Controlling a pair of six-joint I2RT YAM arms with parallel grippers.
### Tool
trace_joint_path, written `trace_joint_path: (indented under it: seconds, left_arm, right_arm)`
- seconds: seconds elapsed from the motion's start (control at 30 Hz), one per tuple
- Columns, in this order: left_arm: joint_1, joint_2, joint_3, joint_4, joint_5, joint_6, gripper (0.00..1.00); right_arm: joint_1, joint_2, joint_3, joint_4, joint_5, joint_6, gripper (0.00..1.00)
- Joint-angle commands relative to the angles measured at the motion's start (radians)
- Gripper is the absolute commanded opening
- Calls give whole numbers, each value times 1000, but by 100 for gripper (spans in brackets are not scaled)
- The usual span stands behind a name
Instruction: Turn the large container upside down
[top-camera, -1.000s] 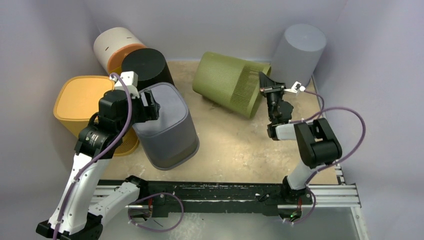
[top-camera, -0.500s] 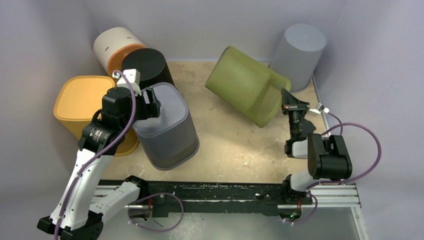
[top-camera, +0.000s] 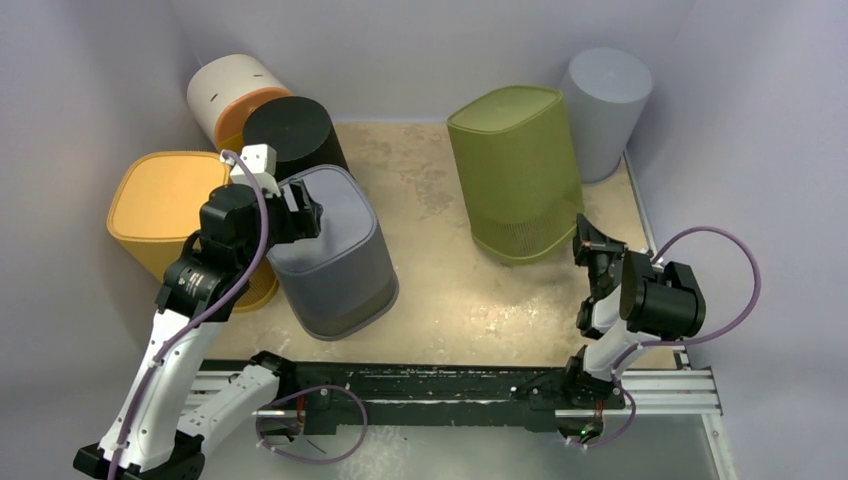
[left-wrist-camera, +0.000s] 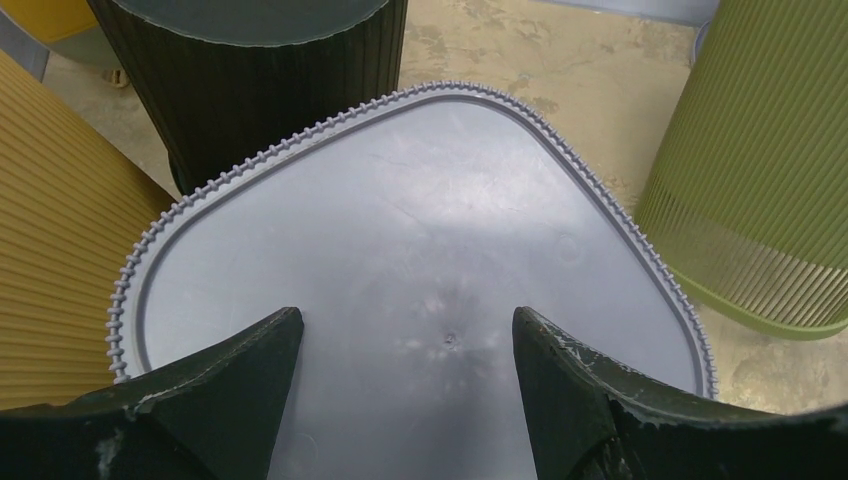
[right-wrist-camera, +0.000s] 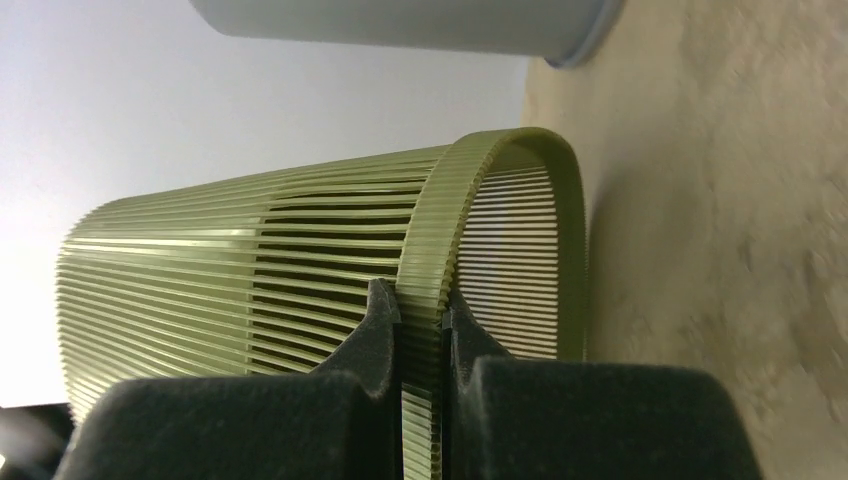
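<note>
Well, green container (top-camera: 515, 165) mouth-down

White-and-black arms (top-camera: 165, 350), purple cables (top-camera: 700, 230) (looped), dark left claw (left-wrist-camera: 405, 320)

The left arm (top-camera: 185, 295) is raised and bent at the elbow, and the left pincer (top-camera: 300, 213) is spread wide. The right arm (top-camera: 655, 305) is folded low near its base, and the right pincer (top-camera: 588, 240) is clamped tight on the rim of the green container (top-camera: 515, 170).
</note>
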Motion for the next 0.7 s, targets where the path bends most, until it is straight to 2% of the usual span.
trace_joint_path:
  seconds: [0.0,0.27,0.3,0.4,0.67]
  left_arm:
    - [2,-3,-20,21,16,-24,75]
    - [2,-2,-34,33,18,-25,75]
    - [1,-2,-37,36,18,-26,75]
    - [2,4,-45,47,24,-28,75]
    - [2,24,-38,60,25,-23,75]
  right_arm:
    - [-7,93,-85,369,-169,-243,0]
    - [-12,161,-39,370,-245,-278,0]
    - [-12,186,-33,374,-249,-270,3]
    - [-11,242,-17,377,-261,-267,21]
    - [-11,245,-5,378,-251,-287,28]
